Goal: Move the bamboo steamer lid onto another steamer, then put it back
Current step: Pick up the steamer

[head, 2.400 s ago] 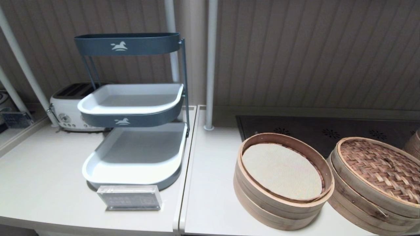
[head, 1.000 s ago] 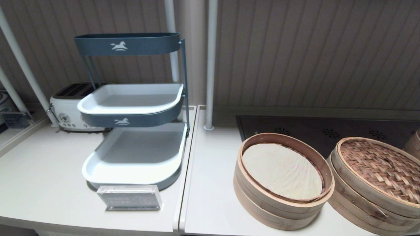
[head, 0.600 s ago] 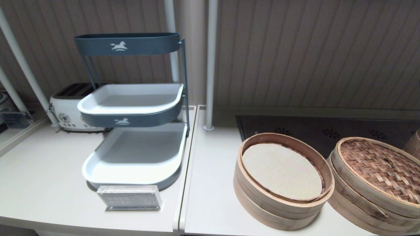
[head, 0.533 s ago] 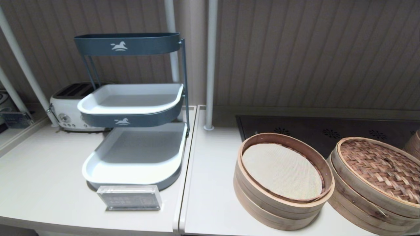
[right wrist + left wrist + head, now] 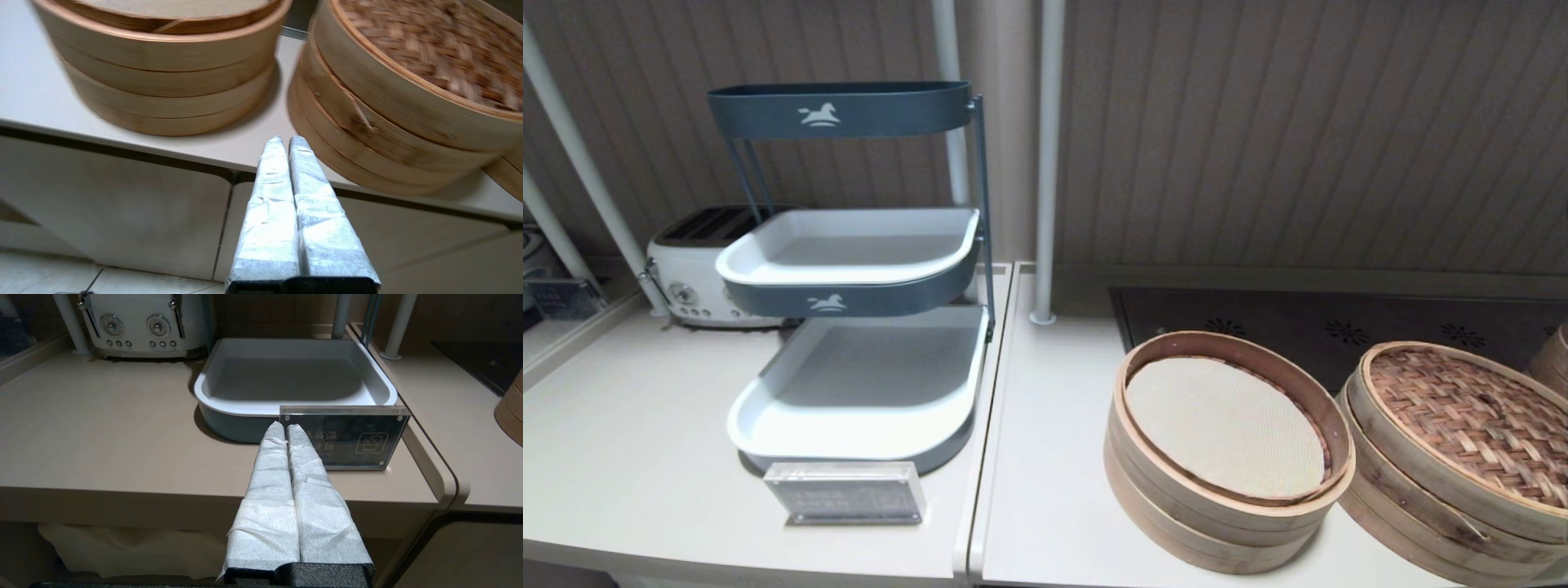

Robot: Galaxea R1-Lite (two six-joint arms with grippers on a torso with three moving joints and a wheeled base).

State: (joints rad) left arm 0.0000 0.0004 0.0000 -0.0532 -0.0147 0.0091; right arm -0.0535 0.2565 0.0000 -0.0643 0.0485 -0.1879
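Neither arm shows from the head camera — only the counter (image 5: pixel 1054 506), where the lid (image 5: pixel 1470 420) sits on the shallow steamer (image 5: pixel 1413 510) at the right, just beside the open steamer (image 5: pixel 1217 523). The wrist cameras fill that in: the right gripper (image 5: pixel 285 139) hangs below the counter edge before both steamers, fingers pressed together, holding nothing — the left gripper (image 5: pixel 284 426) likewise, facing the sign (image 5: pixel 359 437).
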